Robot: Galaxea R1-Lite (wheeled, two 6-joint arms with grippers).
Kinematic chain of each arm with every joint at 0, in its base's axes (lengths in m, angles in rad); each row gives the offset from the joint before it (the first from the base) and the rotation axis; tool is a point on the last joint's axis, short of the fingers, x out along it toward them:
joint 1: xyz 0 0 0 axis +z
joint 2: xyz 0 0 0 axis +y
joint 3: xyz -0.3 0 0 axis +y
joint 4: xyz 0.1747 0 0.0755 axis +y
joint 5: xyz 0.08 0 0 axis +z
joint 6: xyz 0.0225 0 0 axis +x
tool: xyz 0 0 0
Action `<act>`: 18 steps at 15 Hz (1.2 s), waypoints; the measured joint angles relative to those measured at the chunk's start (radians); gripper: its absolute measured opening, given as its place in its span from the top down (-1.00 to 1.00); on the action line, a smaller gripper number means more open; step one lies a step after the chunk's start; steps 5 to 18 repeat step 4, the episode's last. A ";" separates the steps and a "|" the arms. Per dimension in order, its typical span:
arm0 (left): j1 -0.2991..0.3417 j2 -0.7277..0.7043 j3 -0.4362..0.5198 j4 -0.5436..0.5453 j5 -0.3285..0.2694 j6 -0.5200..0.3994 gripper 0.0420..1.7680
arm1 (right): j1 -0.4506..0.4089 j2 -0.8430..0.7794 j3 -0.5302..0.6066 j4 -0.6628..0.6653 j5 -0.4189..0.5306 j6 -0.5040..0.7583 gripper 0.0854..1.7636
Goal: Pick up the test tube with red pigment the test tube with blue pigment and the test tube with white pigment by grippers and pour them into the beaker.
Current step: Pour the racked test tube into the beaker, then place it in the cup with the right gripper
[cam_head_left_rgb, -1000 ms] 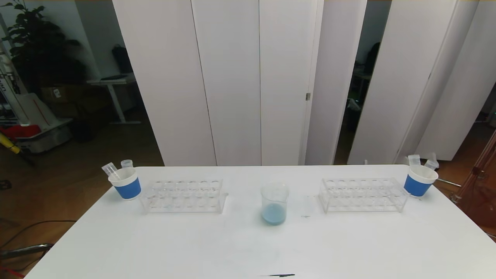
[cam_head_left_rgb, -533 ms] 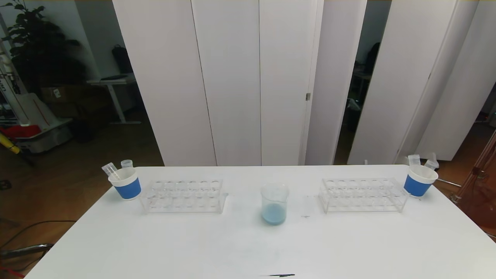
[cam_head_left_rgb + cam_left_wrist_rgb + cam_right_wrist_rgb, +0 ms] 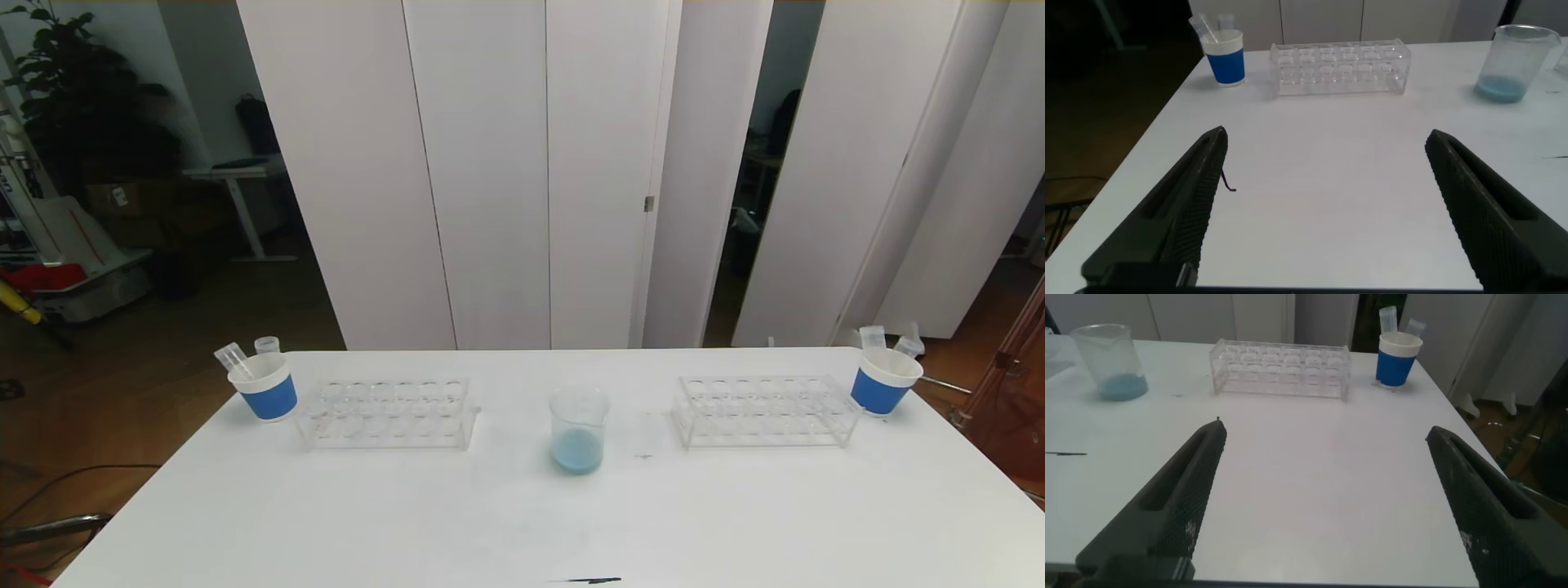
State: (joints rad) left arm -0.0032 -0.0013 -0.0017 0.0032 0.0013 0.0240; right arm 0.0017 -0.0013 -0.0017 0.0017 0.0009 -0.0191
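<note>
1. L gripper point(image 3: 1323, 204): fingers spread wide, holding nothing, low over the near part of the white table point(image 3: 522, 523); shows only in the left wrist view, not in the head view.
2. R gripper point(image 3: 1327, 498): same, fingers spread wide and bare, over the near table edge; shows only in the right wrist view.
3. Beaker point(image 3: 579, 429) stands upright at centre of the head frame w/ a pale blue layer at its bottom. Nothing between it and either gripper.
4. Racks: 2 clear ones. Left rack point(image 3: 385, 412) is left of the beaker, right rack point(image 3: 765, 411) right of it; holes look empty.
5. Cups: 2 blue w/ white rims. Left cup point(image 3: 264, 387) sits just beside the left rack's outer end, right cup point(image 3: 884, 381) just beside the right rack's outer end.
6. Clear tubes lean in the cups: 2 in the left one point(image 3: 231, 357), 2 in the right one point(image 3: 873, 336). Pigment colour can't be told.
7. Thin dark streak point(image 3: 588, 581) at bottom centre of the head frame.
8. Vs the earlier frames: nothing on the table has moved.
</note>
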 joint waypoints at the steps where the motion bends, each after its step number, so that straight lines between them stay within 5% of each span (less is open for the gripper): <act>1: 0.000 0.000 0.000 0.000 0.000 0.000 -0.96 | 0.000 0.000 0.001 0.000 -0.001 0.001 -0.98; 18: 0.000 0.000 0.000 0.000 0.000 0.000 -0.96 | 0.000 0.000 0.002 -0.002 -0.001 0.002 -0.98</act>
